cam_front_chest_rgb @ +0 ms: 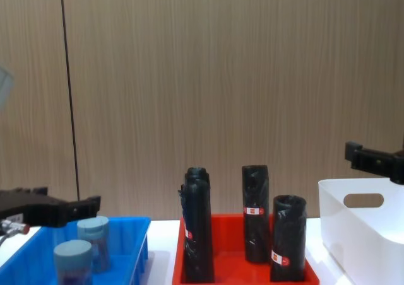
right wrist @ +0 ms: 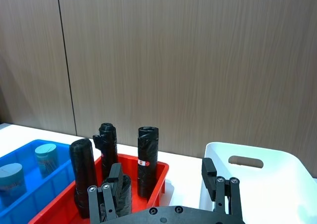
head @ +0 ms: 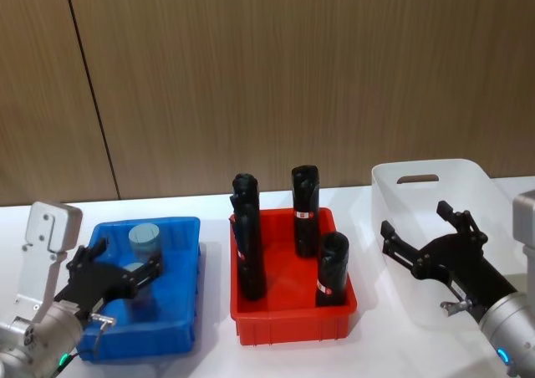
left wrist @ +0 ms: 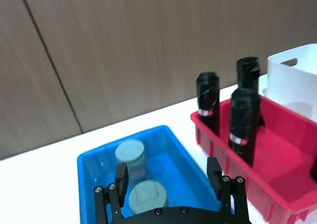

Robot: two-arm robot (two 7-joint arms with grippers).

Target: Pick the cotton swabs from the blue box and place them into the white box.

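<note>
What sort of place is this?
Probably a robot test lab: a white table by a panelled wall, blue box, red tray and white box in a row, left pincer and right pincer at the ends.

White table (head: 216, 344) w/ 3 bins sitting on it. L to R: blue box (head: 180, 315), red tray (head: 288, 269) in the middle, white box (head: 394, 202).

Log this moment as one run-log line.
left claw: open, above near swab jar | blue box: two swab jars inside | right claw: open, above white box

Four viewpoints, blue box (head: 155, 344) in common
</note>
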